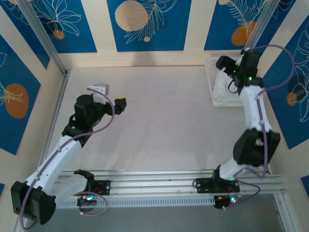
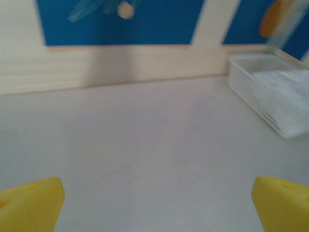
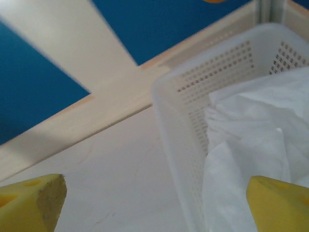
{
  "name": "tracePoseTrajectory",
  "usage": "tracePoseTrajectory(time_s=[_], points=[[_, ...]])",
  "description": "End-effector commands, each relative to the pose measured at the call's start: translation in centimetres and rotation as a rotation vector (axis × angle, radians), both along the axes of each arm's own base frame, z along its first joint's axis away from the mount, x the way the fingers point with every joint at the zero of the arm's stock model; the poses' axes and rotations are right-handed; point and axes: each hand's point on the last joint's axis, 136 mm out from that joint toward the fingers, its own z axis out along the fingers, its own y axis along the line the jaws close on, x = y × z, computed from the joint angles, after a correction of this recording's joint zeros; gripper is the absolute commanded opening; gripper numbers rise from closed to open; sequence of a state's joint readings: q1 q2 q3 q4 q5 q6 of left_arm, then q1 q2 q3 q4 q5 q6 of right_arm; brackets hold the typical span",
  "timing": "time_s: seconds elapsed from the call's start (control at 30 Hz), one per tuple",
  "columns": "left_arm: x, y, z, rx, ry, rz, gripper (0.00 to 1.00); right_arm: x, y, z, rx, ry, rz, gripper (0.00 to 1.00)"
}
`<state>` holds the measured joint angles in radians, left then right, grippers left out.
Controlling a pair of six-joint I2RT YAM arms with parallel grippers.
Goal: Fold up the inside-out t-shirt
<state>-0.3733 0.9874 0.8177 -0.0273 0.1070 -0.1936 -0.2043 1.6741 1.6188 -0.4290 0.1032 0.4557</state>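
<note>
The inside-out t-shirt [image 3: 256, 145] lies crumpled and white in a white lattice basket [image 3: 193, 87] at the table's back right corner, where it shows in the top view as a pale heap [image 1: 223, 88]. My right gripper [image 3: 158, 199] hovers at the basket's back-left part, open wide, one yellow pad over the shirt and the other over the table; nothing is between them. The right arm's wrist [image 1: 240, 67] hangs above the basket [image 1: 212, 79]. My left gripper [image 1: 110, 95] is raised over the left half of the table, open and holding nothing, with its yellow pads [image 2: 31, 203] far apart.
The table [image 1: 164, 121] is a pale bare sheet, ringed by a low wooden wall [image 2: 120, 65] with blue patterned panels. A metal rail [image 1: 159, 181] with both arm bases runs along the near edge. The basket [image 2: 270, 96] stands far right of the left gripper.
</note>
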Motion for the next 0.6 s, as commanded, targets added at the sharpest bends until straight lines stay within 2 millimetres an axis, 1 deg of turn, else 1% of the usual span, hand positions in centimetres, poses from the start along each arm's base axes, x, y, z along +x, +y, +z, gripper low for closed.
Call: tracePoseTrajectory(time_s=[0.0, 0.07, 0.1, 0.13, 0.17, 0.2, 0.23, 0.27, 0.3, 0.33, 0.37, 0.43, 0.5, 0.57], points=[[-2.4, -3.2, -0.9, 0.005, 0.095, -0.142, 0.99, 0.0, -1.0, -8.2, 0.181, 0.344, -0.047, 0.95], [-3.1, -4.4, -1.0, 0.017, 0.097, -0.187, 0.99, 1.8, -1.9, -10.2, 0.206, 0.421, -0.06, 0.94], [-3.3, -4.9, -1.2, 0.023, 0.1, -0.202, 0.99, 2.7, -2.2, -11.6, 0.212, 0.477, -0.062, 0.94], [-3.5, -5.2, -1.4, 0.027, 0.104, -0.214, 0.99, 3.1, -2.4, -12.8, 0.215, 0.523, -0.064, 0.94], [-3.7, -5.4, -1.7, 0.033, 0.111, -0.225, 0.99, 3.6, -2.4, -13.9, 0.218, 0.559, -0.057, 0.89], [-3.9, -5.6, -2.0, 0.039, 0.116, -0.231, 0.99, 4.1, -2.0, -15.0, 0.234, 0.591, -0.036, 0.83], [-4.0, -5.7, -2.2, 0.043, 0.118, -0.234, 0.99, 4.3, -1.6, -15.7, 0.244, 0.614, -0.016, 0.77], [-4.1, -5.7, -2.4, 0.048, 0.124, -0.236, 0.99, 4.5, -1.2, -16.0, 0.247, 0.63, 0.004, 0.66], [-4.2, -5.7, -2.6, 0.052, 0.127, -0.237, 0.99, 4.8, -0.8, -15.9, 0.248, 0.63, 0.026, 0.42], [-4.2, -5.7, -2.7, 0.054, 0.129, -0.237, 0.99, 4.9, -0.7, -15.4, 0.242, 0.62, 0.039, 0.14], [-4.3, -5.7, -2.8, 0.056, 0.132, -0.236, 0.99, 5.2, -0.6, -14.3, 0.226, 0.596, 0.042, 0.0], [-4.3, -5.6, -2.6, 0.055, 0.129, -0.235, 0.99, 5.6, -0.5, -10.8, 0.174, 0.517, 0.058, 0.0], [-4.3, -5.6, -2.3, 0.056, 0.121, -0.232, 0.99, 5.6, 0.3, -6.1, 0.126, 0.41, 0.095, 0.0], [-4.3, -5.6, -2.0, 0.057, 0.117, -0.232, 0.99, 4.8, 1.3, -1.7, 0.127, 0.317, 0.124, 0.0]])
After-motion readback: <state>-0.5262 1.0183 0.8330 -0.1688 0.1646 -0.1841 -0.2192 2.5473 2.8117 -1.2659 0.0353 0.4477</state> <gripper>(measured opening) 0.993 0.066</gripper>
